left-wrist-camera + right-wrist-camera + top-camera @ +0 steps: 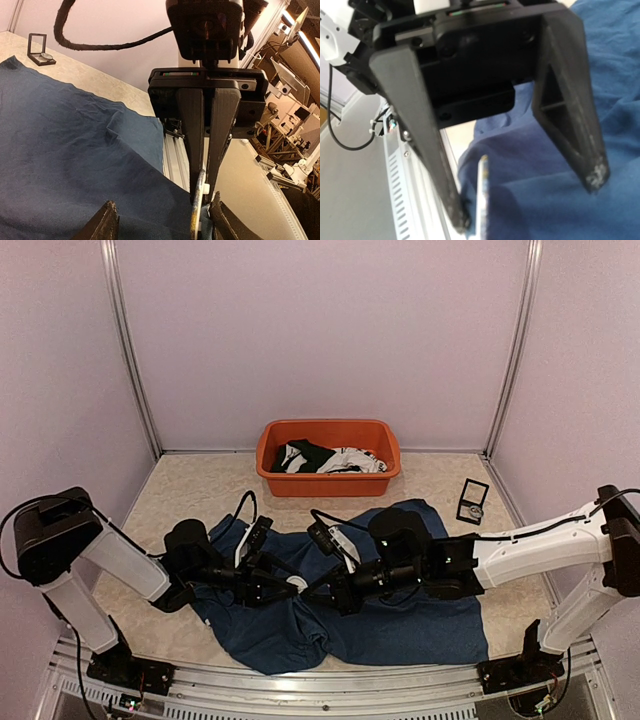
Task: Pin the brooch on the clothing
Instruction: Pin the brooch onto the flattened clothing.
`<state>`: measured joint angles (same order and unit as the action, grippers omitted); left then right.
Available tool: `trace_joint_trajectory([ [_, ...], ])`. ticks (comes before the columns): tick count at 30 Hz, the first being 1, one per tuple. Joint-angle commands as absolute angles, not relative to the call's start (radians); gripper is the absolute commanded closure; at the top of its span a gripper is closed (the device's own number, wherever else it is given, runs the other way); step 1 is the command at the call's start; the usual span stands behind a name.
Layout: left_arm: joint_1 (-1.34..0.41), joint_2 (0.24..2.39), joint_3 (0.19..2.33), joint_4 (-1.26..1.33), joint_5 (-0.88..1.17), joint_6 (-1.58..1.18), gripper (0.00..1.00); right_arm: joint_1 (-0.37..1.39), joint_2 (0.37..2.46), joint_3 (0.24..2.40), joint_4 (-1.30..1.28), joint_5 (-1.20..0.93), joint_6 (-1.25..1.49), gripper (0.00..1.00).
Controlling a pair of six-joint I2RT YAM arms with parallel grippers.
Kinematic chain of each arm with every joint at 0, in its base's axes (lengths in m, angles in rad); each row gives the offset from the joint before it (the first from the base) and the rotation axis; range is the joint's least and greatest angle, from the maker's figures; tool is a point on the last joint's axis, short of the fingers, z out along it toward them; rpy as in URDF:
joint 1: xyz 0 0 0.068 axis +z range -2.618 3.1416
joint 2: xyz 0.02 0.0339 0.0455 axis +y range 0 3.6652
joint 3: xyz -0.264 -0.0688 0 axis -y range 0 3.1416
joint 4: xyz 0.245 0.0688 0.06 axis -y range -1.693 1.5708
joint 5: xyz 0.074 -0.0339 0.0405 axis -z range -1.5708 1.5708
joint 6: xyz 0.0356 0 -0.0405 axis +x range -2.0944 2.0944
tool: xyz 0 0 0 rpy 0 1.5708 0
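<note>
The navy T-shirt (400, 625) lies spread on the table in front of both arms. The brooch (295, 583) is a thin disc standing on edge on a raised fold of the shirt, between the two gripper tips. My left gripper (165, 220) is open, and the brooch (196, 215) stands just inside its right finger with a bit of fabric between them. My right gripper (526, 202) is closed. The brooch (482, 200) is at its fingertips, close to both fingers. In the left wrist view the right gripper's fingers (192, 140) hang over the brooch's top edge.
An orange tub (330, 483) holding black and white garments (320, 458) stands at the back centre. A small open black box (472, 502) sits at the right, also in the left wrist view (40, 52). The table's metal front rail (300, 680) runs close by.
</note>
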<state>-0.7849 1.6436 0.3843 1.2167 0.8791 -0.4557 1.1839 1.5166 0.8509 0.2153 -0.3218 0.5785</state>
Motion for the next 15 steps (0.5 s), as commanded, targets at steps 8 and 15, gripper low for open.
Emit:
trace_joint_trajectory([
  [8,-0.776,1.682,0.407,1.253,0.831,-0.491,0.5,1.185,1.519,0.847,0.27,-0.366,0.589,1.0],
  [15,-0.777,1.683,0.403,1.256,0.798,-0.495,0.5,1.184,1.519,0.845,0.276,-0.373,0.591,1.0],
])
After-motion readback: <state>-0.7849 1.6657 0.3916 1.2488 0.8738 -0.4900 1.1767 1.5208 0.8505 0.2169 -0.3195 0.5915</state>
